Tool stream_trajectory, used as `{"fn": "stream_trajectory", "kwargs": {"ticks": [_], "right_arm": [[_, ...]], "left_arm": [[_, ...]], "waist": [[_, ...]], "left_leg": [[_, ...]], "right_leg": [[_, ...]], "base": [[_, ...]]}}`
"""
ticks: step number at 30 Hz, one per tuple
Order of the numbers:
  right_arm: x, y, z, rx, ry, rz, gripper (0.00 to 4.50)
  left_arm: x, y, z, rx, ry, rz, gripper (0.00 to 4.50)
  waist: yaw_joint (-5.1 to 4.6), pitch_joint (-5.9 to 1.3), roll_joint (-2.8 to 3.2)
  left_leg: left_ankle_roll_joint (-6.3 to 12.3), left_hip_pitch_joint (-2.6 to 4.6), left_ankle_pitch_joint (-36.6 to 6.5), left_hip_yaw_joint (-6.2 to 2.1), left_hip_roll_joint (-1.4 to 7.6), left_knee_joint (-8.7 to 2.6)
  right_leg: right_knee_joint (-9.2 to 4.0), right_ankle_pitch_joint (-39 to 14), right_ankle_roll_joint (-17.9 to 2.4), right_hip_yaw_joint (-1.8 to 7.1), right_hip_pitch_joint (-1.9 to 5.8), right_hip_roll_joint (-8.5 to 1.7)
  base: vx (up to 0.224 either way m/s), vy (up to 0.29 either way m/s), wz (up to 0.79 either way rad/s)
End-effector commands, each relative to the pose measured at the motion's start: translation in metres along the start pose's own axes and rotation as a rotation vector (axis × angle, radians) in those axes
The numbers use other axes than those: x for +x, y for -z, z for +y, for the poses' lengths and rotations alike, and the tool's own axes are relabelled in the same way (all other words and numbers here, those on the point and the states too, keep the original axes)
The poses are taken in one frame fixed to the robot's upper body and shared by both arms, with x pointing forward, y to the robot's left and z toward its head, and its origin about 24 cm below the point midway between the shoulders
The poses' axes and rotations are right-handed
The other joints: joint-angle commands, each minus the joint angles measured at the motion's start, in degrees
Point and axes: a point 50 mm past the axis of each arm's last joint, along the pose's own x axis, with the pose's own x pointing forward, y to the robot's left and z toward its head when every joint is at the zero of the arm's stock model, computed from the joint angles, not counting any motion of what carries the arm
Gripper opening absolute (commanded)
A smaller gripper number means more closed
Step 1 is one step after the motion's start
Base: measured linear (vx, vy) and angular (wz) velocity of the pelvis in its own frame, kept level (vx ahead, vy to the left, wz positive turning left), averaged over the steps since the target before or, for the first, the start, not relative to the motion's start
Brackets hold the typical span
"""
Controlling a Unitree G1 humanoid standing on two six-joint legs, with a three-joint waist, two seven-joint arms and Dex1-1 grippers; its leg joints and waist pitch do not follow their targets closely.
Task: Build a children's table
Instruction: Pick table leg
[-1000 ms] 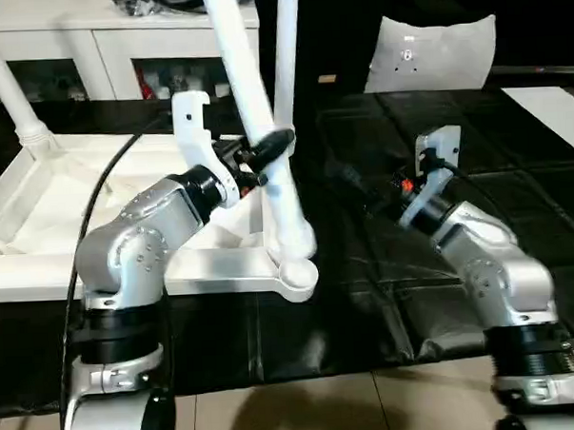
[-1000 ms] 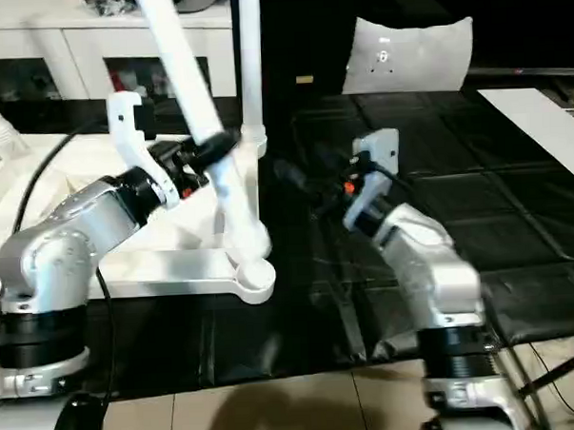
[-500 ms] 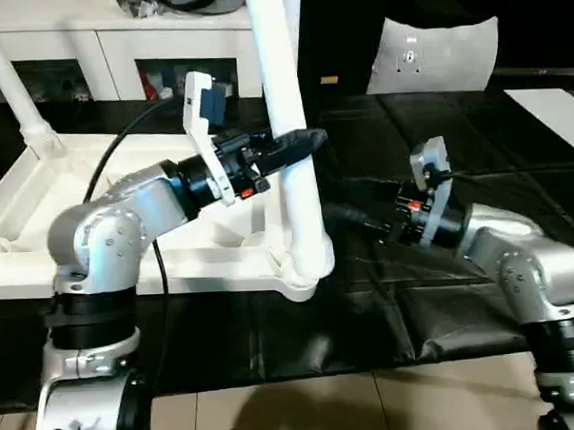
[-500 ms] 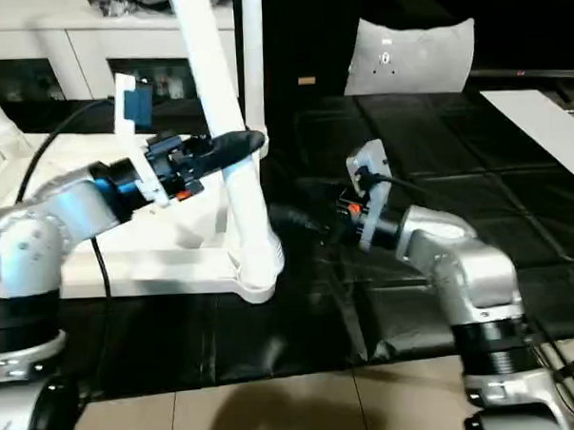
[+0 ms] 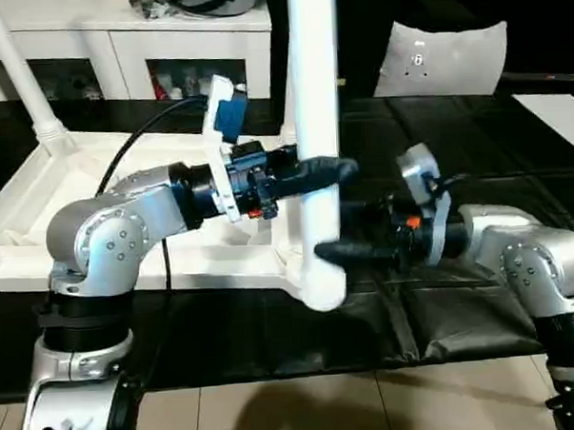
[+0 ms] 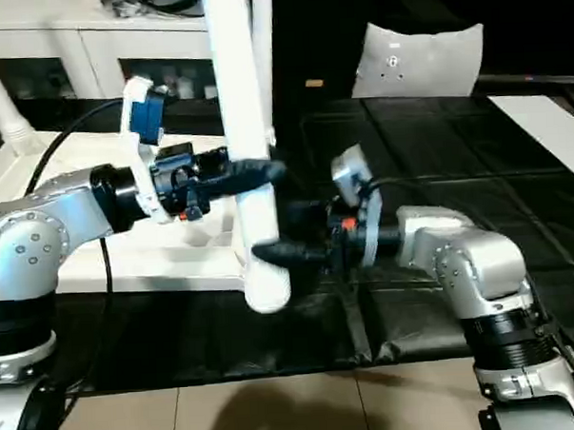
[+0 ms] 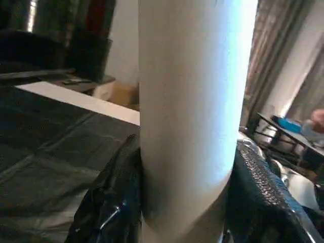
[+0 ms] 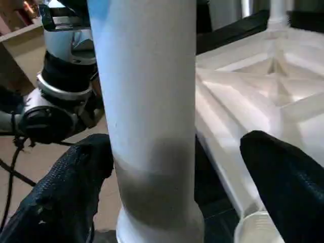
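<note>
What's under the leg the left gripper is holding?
The leg, clamped in the left gripper, ends just above the tabletop's corner socket. The open right gripper brackets its lower end. The leg's end face is hidden.

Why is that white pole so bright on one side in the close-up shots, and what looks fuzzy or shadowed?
Left wrist view: the leg glows bluish-white along one edge and the room behind it is soft. Right wrist view: a grey shadow band crosses the leg's lower end, and the right gripper fingers look blurred up close. Left eye view: the table top is washed out.
</note>
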Motion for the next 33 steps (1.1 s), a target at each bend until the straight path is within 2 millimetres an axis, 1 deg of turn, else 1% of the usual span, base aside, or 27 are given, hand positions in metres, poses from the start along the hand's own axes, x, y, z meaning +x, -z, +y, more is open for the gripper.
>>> {"fn": "stream_trajectory", "kwargs": {"ticks": [1,2,5,8,9,10,12,13,14,16,20,21,22,25,27,33], "right_arm": [[0.004,-0.004,0.005,-0.014,-0.041,0.016,4.12],[0.004,-0.003,0.005,-0.009,-0.044,0.021,4.12],[0.007,0.000,0.004,0.004,-0.046,0.028,3.73],[0.009,0.002,0.005,0.011,-0.054,0.034,3.60],[0.009,0.003,0.005,0.012,-0.054,0.036,3.32],[0.010,0.003,0.004,0.013,-0.053,0.038,3.32],[0.010,0.005,0.003,0.015,-0.043,0.045,3.13],[0.010,0.005,0.003,0.015,-0.043,0.045,3.13],[0.010,0.006,0.003,0.016,-0.042,0.046,2.88],[0.010,0.006,0.003,0.017,-0.042,0.046,2.80],[0.010,0.007,0.004,0.020,-0.041,0.047,2.35],[0.010,0.008,0.003,0.022,-0.040,0.047,2.30],[0.010,0.009,0.003,0.022,-0.040,0.048,2.30],[0.011,0.011,0.003,0.024,-0.034,0.054,2.06],[0.011,0.012,0.003,0.024,-0.033,0.054,1.99],[0.011,0.013,0.003,0.022,-0.028,0.053,1.96]], "left_arm": [[0.004,-0.004,-0.005,0.031,0.037,-0.001,1.83],[0.004,-0.004,-0.005,0.033,0.038,0.000,1.83],[0.004,-0.004,-0.005,0.037,0.039,0.001,1.83],[0.005,-0.003,-0.004,0.046,0.031,0.008,1.83],[0.005,-0.003,-0.004,0.048,0.029,0.011,1.83],[0.005,-0.002,-0.004,0.049,0.028,0.012,1.83],[0.006,-0.002,-0.003,0.058,0.023,0.016,1.83],[0.006,-0.002,-0.003,0.058,0.023,0.016,1.83],[0.005,-0.001,-0.003,0.061,0.022,0.021,1.83],[0.005,0.000,-0.003,0.062,0.021,0.023,1.83],[0.005,0.001,-0.003,0.066,0.020,0.027,1.83],[0.005,0.001,-0.003,0.068,0.019,0.028,1.83],[0.005,0.001,-0.003,0.069,0.019,0.029,1.83],[0.005,0.002,-0.003,0.072,0.011,0.032,1.83],[0.004,0.002,-0.003,0.072,0.009,0.034,1.83],[0.004,0.005,-0.003,0.055,0.004,0.044,1.83]], "waist": [[-0.01,-4.46,-0.38],[0.01,-4.49,-0.37],[0.07,-4.54,-0.37],[0.03,-4.53,-0.36],[0.03,-4.55,-0.32],[0.03,-4.52,-0.31],[0.02,-4.52,-0.32],[0.04,-4.53,-0.30],[0.06,-4.52,-0.28],[0.06,-4.54,-0.30],[0.06,-4.50,-0.28],[0.08,-4.51,-0.21],[0.07,-4.53,-0.26],[0.11,-4.53,-0.16],[0.10,-4.53,-0.19],[0.08,-4.56,-0.11]], "left_leg": [[1.00,0.19,-9.52,0.42,0.83,-3.74],[1.02,0.17,-9.40,0.41,0.79,-3.72],[0.87,0.16,-9.09,0.42,0.78,-3.67],[0.92,0.12,-9.01,0.42,0.80,-3.69],[0.90,0.14,-9.00,0.41,0.82,-3.69],[0.84,0.18,-9.14,0.40,0.85,-3.71],[0.77,0.20,-9.35,0.40,0.83,-3.70],[0.77,0.25,-9.35,0.39,0.85,-3.70],[0.76,0.22,-9.30,0.36,0.88,-3.74],[0.70,0.16,-9.34,0.36,0.85,-3.73],[0.67,0.12,-9.35,0.38,0.80,-3.71],[0.62,0.19,-9.44,0.35,0.83,-3.73],[0.62,0.16,-9.46,0.38,0.80,-3.69],[0.58,0.20,-9.53,0.34,0.84,-3.74],[0.59,0.17,-9.60,0.36,0.83,-3.73],[0.59,0.15,-9.48,0.32,0.88,-3.74]], "right_leg": [[-4.81,-26.23,-4.01,2.59,3.45,-3.47],[-4.85,-26.40,-3.88,2.54,3.46,-3.45],[-4.86,-26.70,-3.47,2.54,3.40,-3.47],[-4.87,-26.34,-3.56,2.53,3.38,-3.42],[-4.85,-26.30,-3.60,2.55,3.39,-3.45],[-4.84,-26.37,-3.61,2.53,3.35,-3.45],[-4.93,-26.82,-3.37,2.53,3.34,-3.45],[-4.91,-26.71,-3.37,2.54,3.31,-3.45],[-4.85,-26.36,-3.51,2.54,3.34,-3.46],[-4.82,-26.37,-3.46,2.53,3.40,-3.46],[-4.90,-26.69,-3.30,2.50,3.40,-3.46],[-4.90,-26.77,-3.31,2.49,3.37,-3.47],[-4.92,-26.76,-3.27,2.50,3.37,-3.46],[-4.88,-26.50,-3.48,2.51,3.36,-3.46],[-4.88,-26.53,-3.49,2.50,3.36,-3.47],[-4.79,-25.99,-3.74,2.54,3.40,-3.47]], "base": [[0.000,0.000,0.00],[0.000,0.000,0.00],[0.000,0.000,0.00],[0.000,0.000,0.00],[0.000,0.000,0.00],[0.000,0.000,0.00],[0.000,0.000,0.00],[0.000,0.000,0.00],[0.000,0.000,0.00],[0.000,0.000,0.00],[0.000,0.000,0.00],[0.000,0.000,0.00],[0.000,0.000,0.00],[0.000,0.000,0.00],[0.000,0.000,0.00],[0.000,0.000,0.00]]}}
